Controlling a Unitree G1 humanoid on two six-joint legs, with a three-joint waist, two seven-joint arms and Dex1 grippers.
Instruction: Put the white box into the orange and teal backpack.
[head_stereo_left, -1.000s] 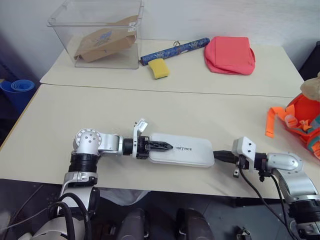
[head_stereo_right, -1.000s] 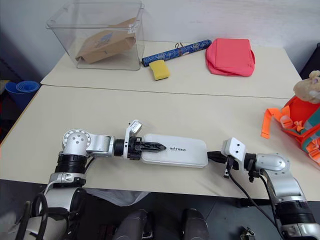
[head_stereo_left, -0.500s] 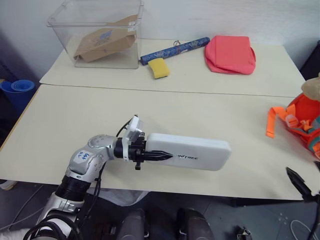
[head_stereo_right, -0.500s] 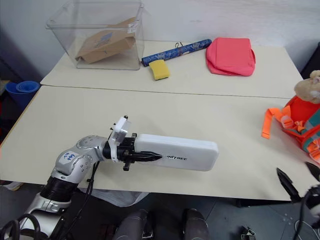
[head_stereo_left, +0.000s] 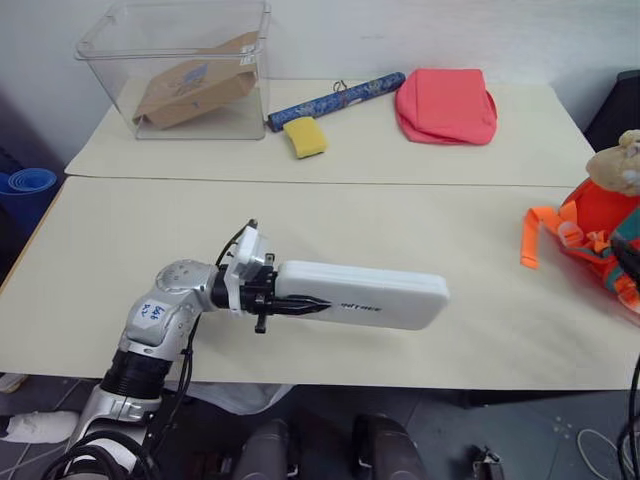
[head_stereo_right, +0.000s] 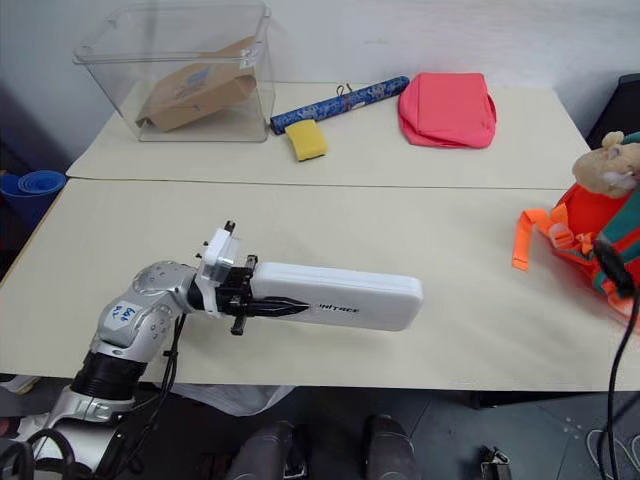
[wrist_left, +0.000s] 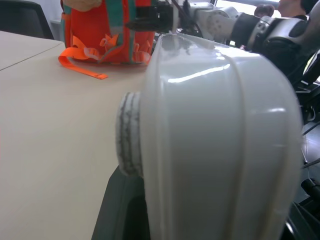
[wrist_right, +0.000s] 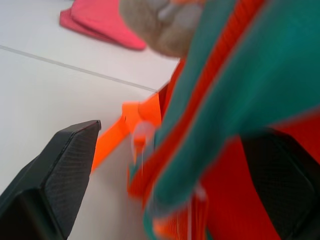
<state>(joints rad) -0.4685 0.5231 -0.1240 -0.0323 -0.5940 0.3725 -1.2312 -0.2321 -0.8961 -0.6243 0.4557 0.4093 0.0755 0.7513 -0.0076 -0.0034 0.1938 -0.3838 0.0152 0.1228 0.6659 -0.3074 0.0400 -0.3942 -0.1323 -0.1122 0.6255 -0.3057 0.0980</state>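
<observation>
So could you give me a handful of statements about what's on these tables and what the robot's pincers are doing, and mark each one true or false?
1. The left pincer grips one end of the white box. True.
2. The white box is already inside the orange and teal backpack. False: it is out over the near table, well apart from the backpack.
3. The right pincer stands open at the backpack's teal panel. True.
4. The clear bin is empty. False: a brown cardboard packet leans inside it.
5. A yellow sponge lies beside a blue roll on the far table. True.
6. The coral-red pouch sits in the bin. False: it lies on the far table.
</observation>
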